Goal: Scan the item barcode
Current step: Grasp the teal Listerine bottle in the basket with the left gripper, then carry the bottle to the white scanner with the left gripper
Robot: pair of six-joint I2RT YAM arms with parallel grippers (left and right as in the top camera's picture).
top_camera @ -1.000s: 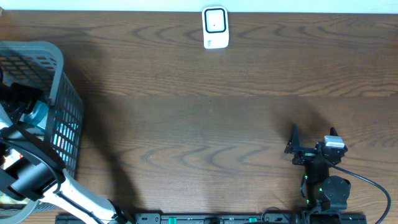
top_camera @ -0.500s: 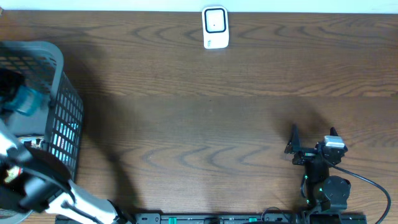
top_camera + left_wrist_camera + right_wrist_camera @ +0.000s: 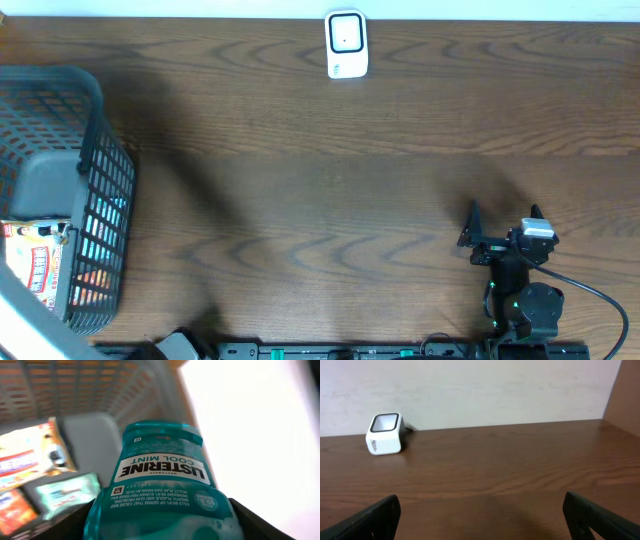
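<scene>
**A:** Listerine bottle (image 3: 162, 485): where do we have it?

**B:** We have it in the left gripper (image 3: 162, 527). The dark fingers (image 3: 57, 527) press on its two sides, so the gripper is clamped on the teal bottle at a fairly broad spread. In the left wrist view the label reads upside down.

**A:** And where does that put it against the basket (image 3: 100, 170)?

**B:** Raised over the basket. Behind the bottle we see the basket's grey mesh wall and grey floor, with packets (image 3: 27, 457) lying on that floor, blurred. From overhead neither the bottle nor the left gripper shows. We only see the basket on the bench (image 3: 300, 200), with a red and white packet (image 3: 35, 265) inside it.

**A:** What about the scanner (image 3: 346, 45)?

**B:** It stands well apart from the basket, along the back edge of the bench. It is white with a dark-rimmed pale window on its face.

**A:** And the right gripper (image 3: 503, 225)?

**B:** It is at the end of the bench opposite the basket, near the front edge. Its jaws are spread wide and hold nothing. In the right wrist view we see bare wood between its fingers, with the scanner beyond them against the pale wall (image 3: 495, 390).
</scene>
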